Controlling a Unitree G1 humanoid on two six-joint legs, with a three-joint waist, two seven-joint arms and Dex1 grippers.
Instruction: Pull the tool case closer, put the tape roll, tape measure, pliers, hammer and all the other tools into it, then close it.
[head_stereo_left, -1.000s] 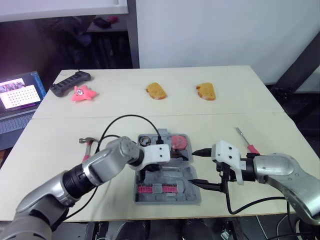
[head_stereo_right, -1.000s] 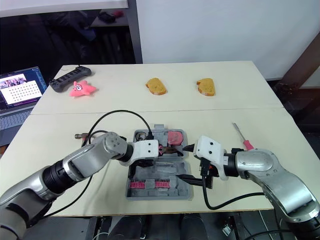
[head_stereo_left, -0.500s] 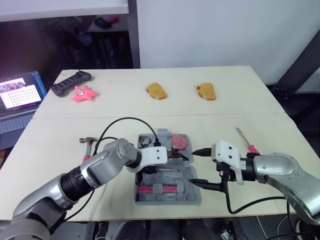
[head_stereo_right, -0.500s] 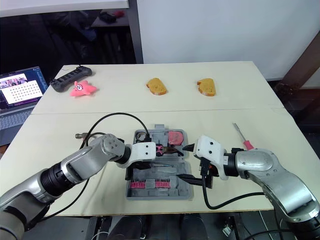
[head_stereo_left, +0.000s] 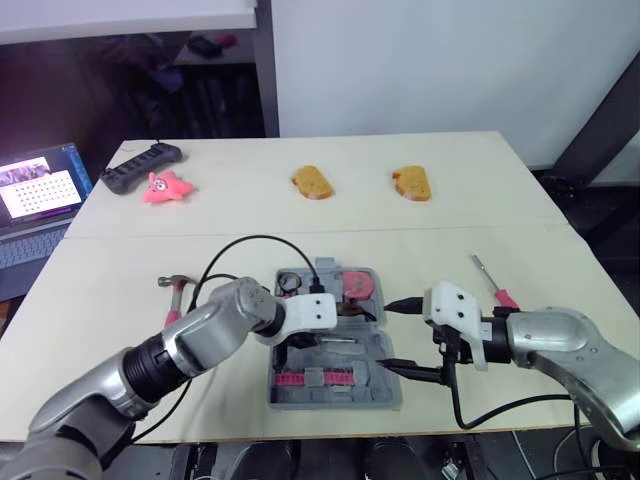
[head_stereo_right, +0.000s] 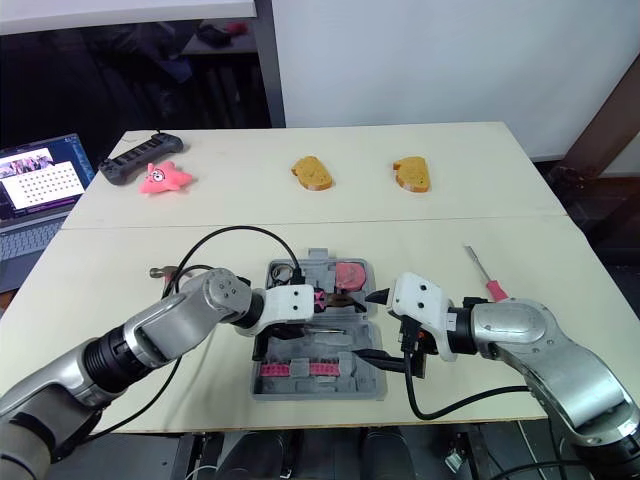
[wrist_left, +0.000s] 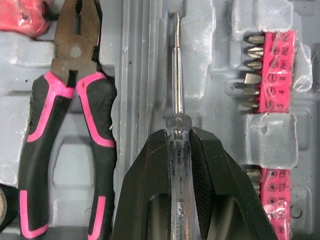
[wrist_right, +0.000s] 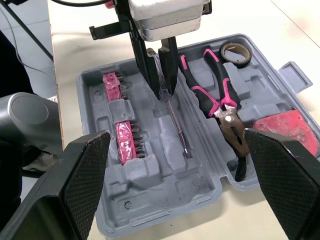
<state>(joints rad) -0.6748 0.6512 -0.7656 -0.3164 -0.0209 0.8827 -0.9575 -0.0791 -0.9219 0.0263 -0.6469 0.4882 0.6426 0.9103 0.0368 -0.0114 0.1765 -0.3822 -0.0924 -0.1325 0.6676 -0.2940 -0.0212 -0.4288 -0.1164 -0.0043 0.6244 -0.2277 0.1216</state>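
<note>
The grey tool case (head_stereo_left: 336, 398) lies open near the table's front edge. Inside it are pink-handled pliers (wrist_left: 75, 130), a tape roll (head_stereo_left: 290, 283), a red tape measure (head_stereo_left: 357, 285) and pink bit holders (wrist_left: 278, 60). My left gripper (wrist_left: 178, 132) is shut on a clear-handled screwdriver (wrist_left: 176, 75), whose shaft lies along a groove in the case. My right gripper (head_stereo_left: 395, 335) stands wide open at the case's right edge, holding nothing. A hammer (head_stereo_left: 175, 290) lies on the table left of the case. A pink-handled screwdriver (head_stereo_left: 495, 287) lies on the table to the right.
Two bread pieces (head_stereo_left: 312, 181) (head_stereo_left: 412, 183), a pink starfish toy (head_stereo_left: 165, 187) and a black power strip sit at the table's far side. A laptop (head_stereo_left: 35, 195) stands off the left edge. A black cable (head_stereo_left: 250, 240) loops above the case.
My left gripper has shifted slightly left and toward me over the case, still holding the screwdriver. The right arm has stayed put.
</note>
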